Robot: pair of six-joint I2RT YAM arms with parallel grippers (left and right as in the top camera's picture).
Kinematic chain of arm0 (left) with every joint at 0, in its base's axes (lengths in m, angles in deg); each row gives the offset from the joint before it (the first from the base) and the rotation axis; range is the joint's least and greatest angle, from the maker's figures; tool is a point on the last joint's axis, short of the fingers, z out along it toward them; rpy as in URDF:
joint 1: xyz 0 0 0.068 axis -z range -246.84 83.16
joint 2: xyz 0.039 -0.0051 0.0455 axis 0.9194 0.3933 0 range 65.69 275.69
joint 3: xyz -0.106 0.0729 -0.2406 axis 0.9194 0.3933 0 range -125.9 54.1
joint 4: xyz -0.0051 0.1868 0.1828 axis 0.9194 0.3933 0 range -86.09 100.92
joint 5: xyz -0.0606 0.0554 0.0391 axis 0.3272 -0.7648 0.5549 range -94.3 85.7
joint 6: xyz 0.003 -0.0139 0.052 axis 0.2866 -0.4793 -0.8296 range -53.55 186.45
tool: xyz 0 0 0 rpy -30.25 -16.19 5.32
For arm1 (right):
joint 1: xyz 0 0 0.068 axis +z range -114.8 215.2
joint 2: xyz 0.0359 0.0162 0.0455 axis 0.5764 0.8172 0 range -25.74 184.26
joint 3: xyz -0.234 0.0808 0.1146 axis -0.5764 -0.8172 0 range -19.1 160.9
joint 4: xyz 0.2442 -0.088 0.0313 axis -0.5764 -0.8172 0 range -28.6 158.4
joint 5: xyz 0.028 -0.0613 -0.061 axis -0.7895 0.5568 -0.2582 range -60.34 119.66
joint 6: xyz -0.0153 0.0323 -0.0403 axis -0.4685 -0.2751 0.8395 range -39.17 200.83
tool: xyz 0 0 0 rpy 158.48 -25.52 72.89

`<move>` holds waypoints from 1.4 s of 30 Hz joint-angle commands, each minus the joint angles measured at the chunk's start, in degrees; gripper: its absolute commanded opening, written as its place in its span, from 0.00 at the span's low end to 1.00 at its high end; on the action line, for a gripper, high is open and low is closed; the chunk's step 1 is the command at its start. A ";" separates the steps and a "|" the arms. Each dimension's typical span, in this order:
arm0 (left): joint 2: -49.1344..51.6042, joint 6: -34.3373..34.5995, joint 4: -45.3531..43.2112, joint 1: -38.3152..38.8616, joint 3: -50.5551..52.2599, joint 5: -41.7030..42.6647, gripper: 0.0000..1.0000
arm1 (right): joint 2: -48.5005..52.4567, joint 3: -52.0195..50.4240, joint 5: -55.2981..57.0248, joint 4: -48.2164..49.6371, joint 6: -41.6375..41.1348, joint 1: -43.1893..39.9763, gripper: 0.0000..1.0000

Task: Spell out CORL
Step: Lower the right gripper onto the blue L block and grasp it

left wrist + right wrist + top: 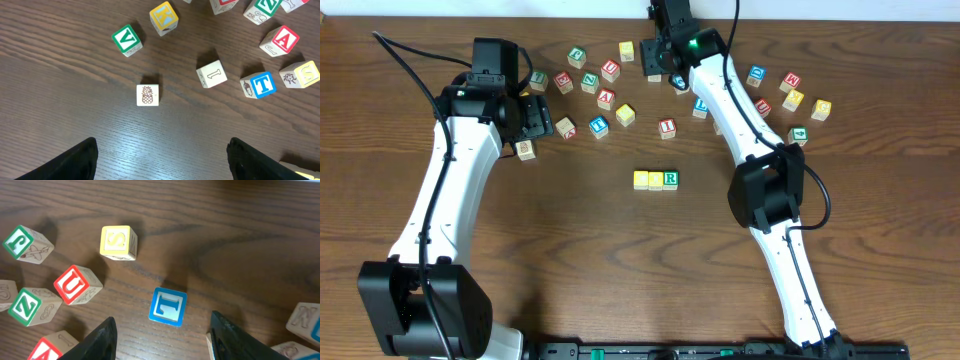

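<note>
A row of three blocks lies mid-table: two yellow ones with letters too small to read, then a green R at the right end. My right gripper is at the far middle of the table. In the right wrist view it is open, with a blue L block flat on the table between and just ahead of its fingers. That block shows partly in the overhead view. My left gripper is open and empty, behind a pineapple-picture block.
Loose blocks are scattered along the far side. Yellow S, red U and green Z lie near the L. Green V, yellow K, blue T and red A lie ahead of the left gripper.
</note>
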 commanded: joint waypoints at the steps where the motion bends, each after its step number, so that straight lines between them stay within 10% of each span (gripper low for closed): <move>1: 0.13 0.50 0.13 -0.13 -1.25 -0.94 0.82 | 1.97 0.87 0.74 0.48 -1.62 0.87 0.54; 19: 0.13 0.50 0.15 -0.13 -1.25 -0.94 0.82 | 7.04 -0.11 6.08 4.48 -4.35 1.66 0.53; 42: 0.13 0.50 0.20 -0.13 -1.25 -0.94 0.82 | 6.67 -0.07 6.45 4.04 -4.31 1.90 0.25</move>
